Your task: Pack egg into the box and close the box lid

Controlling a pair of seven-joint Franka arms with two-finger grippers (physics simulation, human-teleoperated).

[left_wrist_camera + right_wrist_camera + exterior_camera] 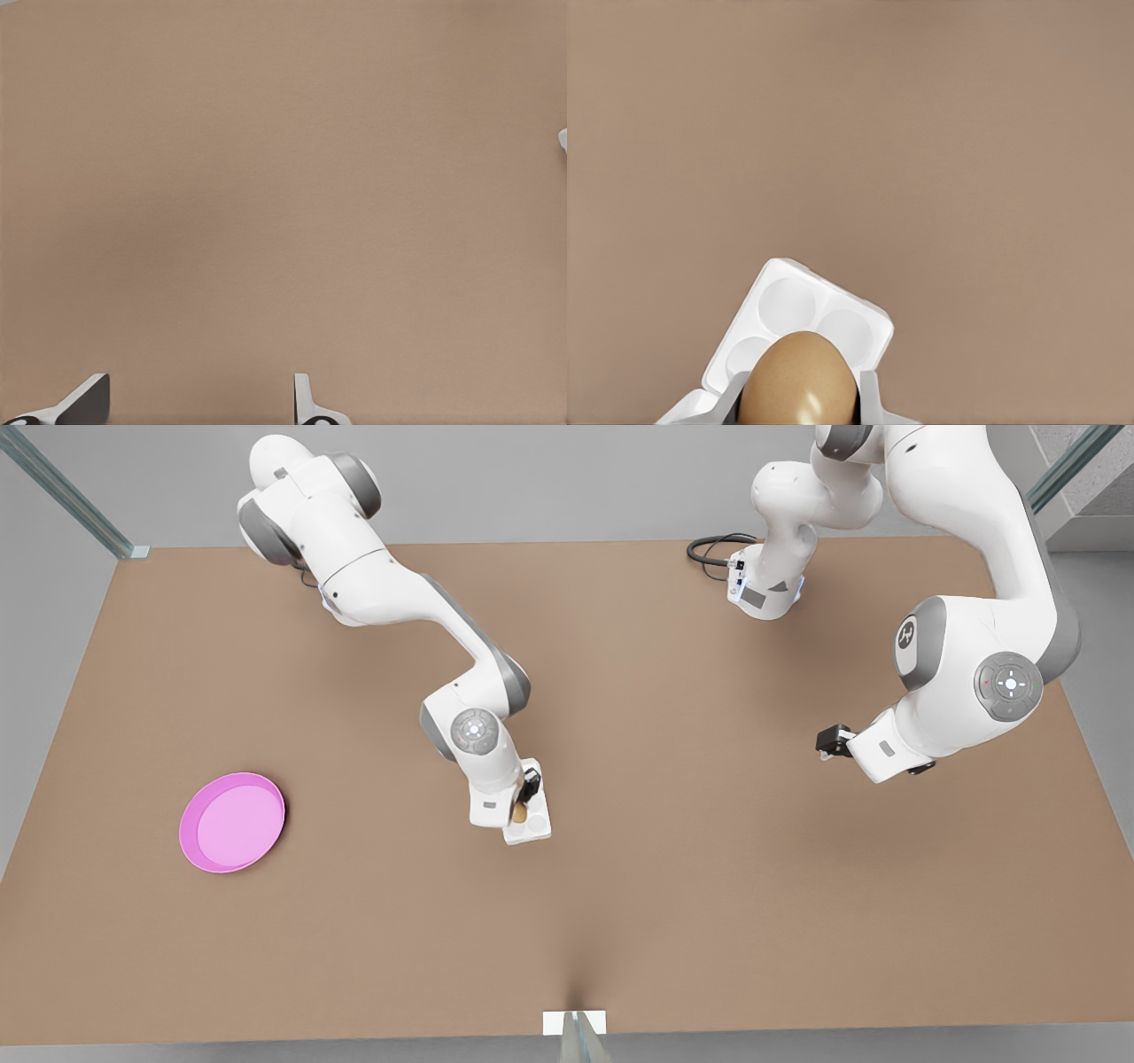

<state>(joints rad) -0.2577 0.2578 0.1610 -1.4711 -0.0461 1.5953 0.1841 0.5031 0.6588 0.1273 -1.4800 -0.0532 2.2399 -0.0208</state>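
Observation:
A tan-brown egg (519, 812) (799, 381) sits between the fingers of my right gripper (524, 802) (799, 400), which is shut on it. This is the arm on the front view's left. The egg hangs just above the far cups of the box (537, 825) (788, 305), a small white carton whose tray lies open with its round cups bare. The arm and gripper cover most of the box lid. On the front view's right, my left gripper (826, 744) (197, 397) waits above bare table with its fingers (89, 398) spread open and nothing between them.
A round pink plate (232, 822) lies on the brown table (709, 868) at the front view's left. Near the base of the arm at the back, a black cable (709, 549) loops. A white bracket (574, 1023) sits at the table's near edge.

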